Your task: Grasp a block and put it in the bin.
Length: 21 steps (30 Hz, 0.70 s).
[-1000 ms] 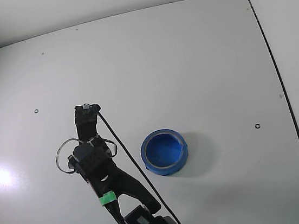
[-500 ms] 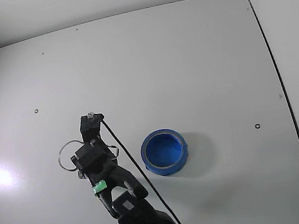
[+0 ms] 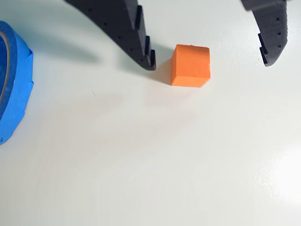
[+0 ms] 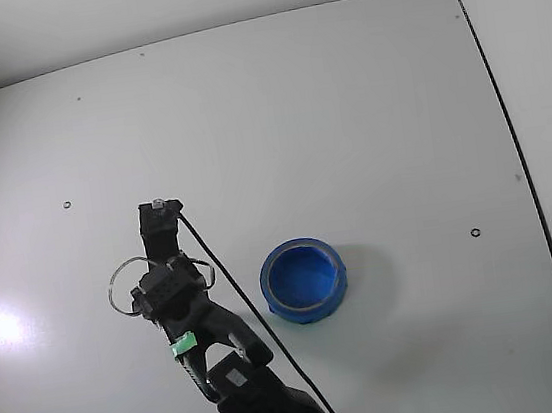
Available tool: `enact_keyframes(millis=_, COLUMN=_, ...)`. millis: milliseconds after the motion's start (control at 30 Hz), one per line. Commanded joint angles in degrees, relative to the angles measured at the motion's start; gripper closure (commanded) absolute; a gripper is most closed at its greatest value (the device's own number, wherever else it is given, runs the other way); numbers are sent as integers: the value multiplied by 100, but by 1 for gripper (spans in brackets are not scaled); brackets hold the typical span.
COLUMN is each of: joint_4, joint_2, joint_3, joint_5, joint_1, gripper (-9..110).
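In the wrist view a small orange cube, the block [image 3: 190, 65], sits on the white table between my two black fingers. My gripper [image 3: 209, 63] is open. The left fingertip [image 3: 149, 61] is close beside the block's left face. The right fingertip [image 3: 269, 55] stands well apart from it. The bright-blue bin [image 3: 14, 94] shows at the left edge of the wrist view. In the fixed view the round bin [image 4: 303, 282] sits just right of my arm [image 4: 183, 309]. There the arm hides the block and the fingers.
The white table [image 4: 344, 107] stretches wide behind and right of the bin. A dark edge line [image 4: 517, 157] runs along its right side. A black cable [image 4: 236, 292] runs along the arm, close to the bin.
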Motion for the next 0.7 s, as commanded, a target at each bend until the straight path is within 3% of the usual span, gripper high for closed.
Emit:
enact_keyframes(millis=0, joint_4=-185, joint_2=105, joint_3=-352, joint_5=-44, joint_1=-62, gripper=67)
enact_keyframes(millis=567, joint_4=-202, joint_2=-527, joint_3=-360, joint_5=0, joint_1=-62, gripper=68)
enact_keyframes(millis=667, joint_4=-176, joint_2=-527, joint_3=-360, joint_5=-18, joint_1=-62, gripper=75)
